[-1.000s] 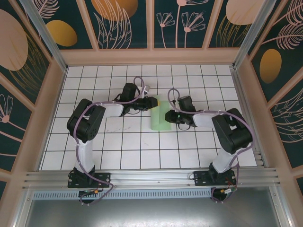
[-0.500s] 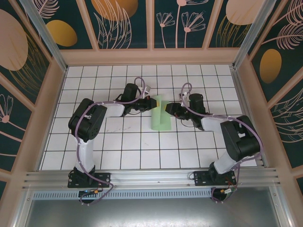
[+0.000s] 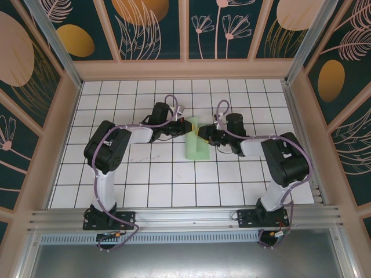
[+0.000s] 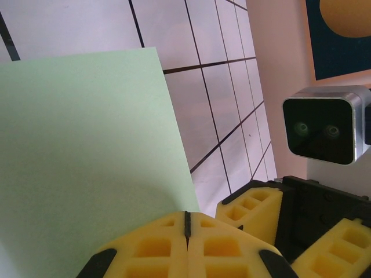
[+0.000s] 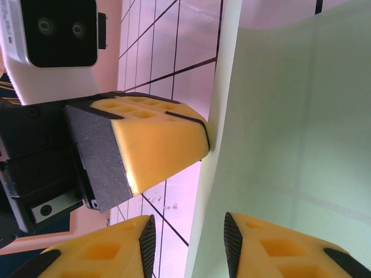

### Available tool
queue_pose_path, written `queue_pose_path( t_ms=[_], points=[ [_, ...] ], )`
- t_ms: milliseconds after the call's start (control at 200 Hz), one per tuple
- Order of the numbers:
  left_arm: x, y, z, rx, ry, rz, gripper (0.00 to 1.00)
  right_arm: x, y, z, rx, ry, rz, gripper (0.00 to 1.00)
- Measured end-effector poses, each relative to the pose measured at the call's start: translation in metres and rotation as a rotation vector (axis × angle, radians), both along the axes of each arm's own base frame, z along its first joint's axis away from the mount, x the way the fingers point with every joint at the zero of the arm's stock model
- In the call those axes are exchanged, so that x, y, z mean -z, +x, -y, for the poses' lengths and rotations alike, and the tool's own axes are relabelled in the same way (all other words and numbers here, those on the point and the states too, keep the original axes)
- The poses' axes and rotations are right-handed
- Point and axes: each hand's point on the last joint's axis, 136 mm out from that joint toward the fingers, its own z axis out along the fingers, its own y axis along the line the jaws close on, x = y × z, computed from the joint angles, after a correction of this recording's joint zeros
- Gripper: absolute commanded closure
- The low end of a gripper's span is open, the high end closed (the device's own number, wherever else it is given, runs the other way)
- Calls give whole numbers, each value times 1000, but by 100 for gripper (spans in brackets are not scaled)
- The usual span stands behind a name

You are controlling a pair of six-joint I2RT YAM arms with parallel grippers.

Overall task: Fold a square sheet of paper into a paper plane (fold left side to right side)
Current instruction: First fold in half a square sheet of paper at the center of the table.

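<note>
One sheet of paper (image 3: 195, 147) lies in the middle of the tiled floor (image 3: 145, 185). It is a square green sheet with its left side bent up and over toward the right. Its near part rests flat, and its far end stands lifted where the two arms meet.

The left gripper (image 3: 186, 127) reaches that far end from the left. In its wrist view its yellow fingers (image 4: 162, 243) are pressed tight together, with the corner of the sheet (image 4: 87, 150) running in between them, so it has the paper pinched by its edge.

The right gripper (image 3: 203, 133) comes in from the right, just beside the left one. In its wrist view its jaws stand partly apart, with the raised edge of the sheet (image 5: 272, 127) in the gap. Neither finger is clamped on the paper.

Count: one sheet, two grippers, both at the sheet's far end.

A left-to-right fold would probably fall to the left arm, which already holds the paper. The edge would travel right, across the sheet, and straight toward the right gripper. That gripper likely has to close on the edge or move clear.
</note>
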Motion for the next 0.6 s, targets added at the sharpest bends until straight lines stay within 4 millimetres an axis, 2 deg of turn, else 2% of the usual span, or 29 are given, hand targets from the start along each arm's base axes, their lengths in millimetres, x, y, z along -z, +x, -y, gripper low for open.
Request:
queue_pose_path(
  t_ms=[150, 330, 510, 601],
  points=[
    [0, 0, 0, 1, 2, 3, 97, 3, 3, -3, -5, -4, -6, 75],
    [1, -1, 0, 1, 4, 0, 97, 7, 3, -6, -12, -12, -15, 94],
    [3, -1, -2, -2, 25, 1, 88, 12, 6, -4, -9, -60, -19, 98],
    [-3, 0, -7, -18, 53, 22, 83, 16, 10, -1, 3, -107, -16, 98]
  ],
)
